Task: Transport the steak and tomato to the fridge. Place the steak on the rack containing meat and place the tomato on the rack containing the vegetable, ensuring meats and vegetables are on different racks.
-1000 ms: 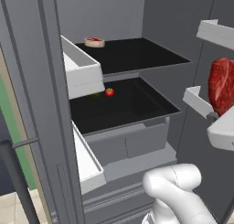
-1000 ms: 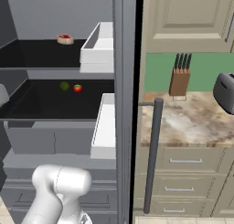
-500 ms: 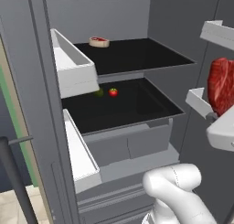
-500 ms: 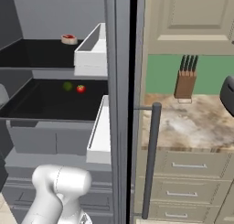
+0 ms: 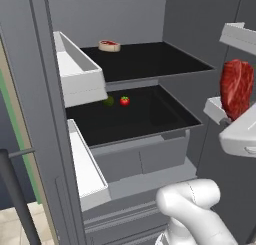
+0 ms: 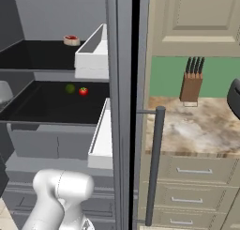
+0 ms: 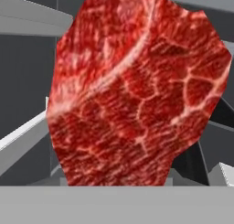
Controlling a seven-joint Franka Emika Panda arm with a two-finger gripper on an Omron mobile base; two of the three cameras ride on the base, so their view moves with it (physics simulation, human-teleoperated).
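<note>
I have the steak [image 5: 236, 88] held up at the right edge of the left base view, standing on edge just above the white end of my arm, and in the hand view it sits right in front of the lens, red and marbled. The gripper is closed down on the steak, though its fingertips are hidden behind the meat. The fridge [image 5: 165, 19] stands open ahead of me with 2 black racks. On the upper rack [image 5: 150, 61], toward the upper middle of the left base view, lies a small piece of meat [image 5: 109, 45] near the back. On the lower rack [image 5: 135, 116], left of centre, the tomato [image 5: 124, 101] rests just beside a small green vegetable [image 5: 108, 101], the 2 near each other but apart. In the right base view I see the same pair at the upper left, the tomato to the right of the green one. White door bins [image 5: 80, 76] hang on the open door at the left of the left base view. In the right base view a knife block [image 6: 191, 80] stands on the marbled worktop [image 6: 197, 130] at the right, behind the fridge door's dark handle bar [image 6: 154, 168].
</note>
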